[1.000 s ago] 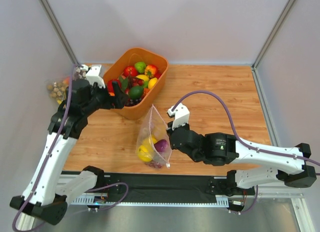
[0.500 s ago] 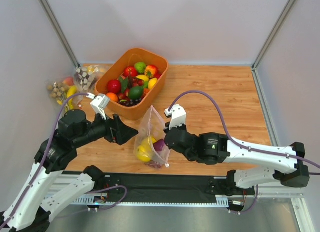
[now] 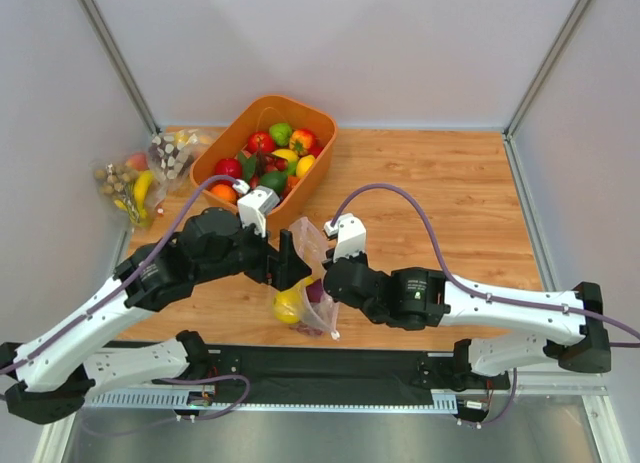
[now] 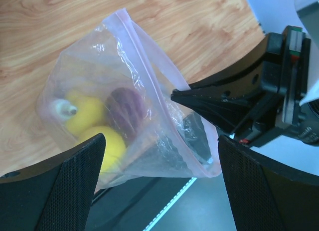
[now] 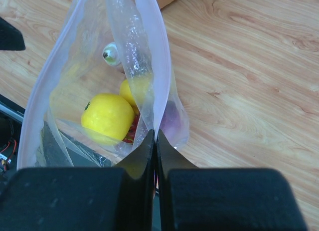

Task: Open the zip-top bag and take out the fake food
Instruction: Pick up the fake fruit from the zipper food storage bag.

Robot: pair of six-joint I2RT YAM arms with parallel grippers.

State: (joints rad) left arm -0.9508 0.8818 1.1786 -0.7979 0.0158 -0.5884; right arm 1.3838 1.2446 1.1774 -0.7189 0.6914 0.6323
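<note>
Two steps make up this job, and the first looks done: the zip-top bag (image 5: 144, 51) gapes at its pink-stripped mouth, while the fake food is all still inside, so the emptying is what remains. Beyond both tools on the wooden table (image 3: 440, 183) stands an orange bin (image 3: 318, 173) heaped with red, green, yellow and orange produce. It is probably where the pieces are meant to go, though nothing shows that for certain. Farther off, behind the left gripper (image 4: 160, 141), lie other clear bags (image 3: 140, 178) showing a banana and nuts. The left gripper's fingers are spread wide and hold nothing, with the bag's mouth directly between and ahead of them. The right gripper (image 5: 154, 136) is pinched tight on one lip of the bag, which hangs from that pinch. Inside sit a round yellow fruit (image 5: 107, 117), a second yellow one, a small whitish piece with a green tip, a purple onion (image 4: 124, 107) and a sliver of something red underneath.
</note>
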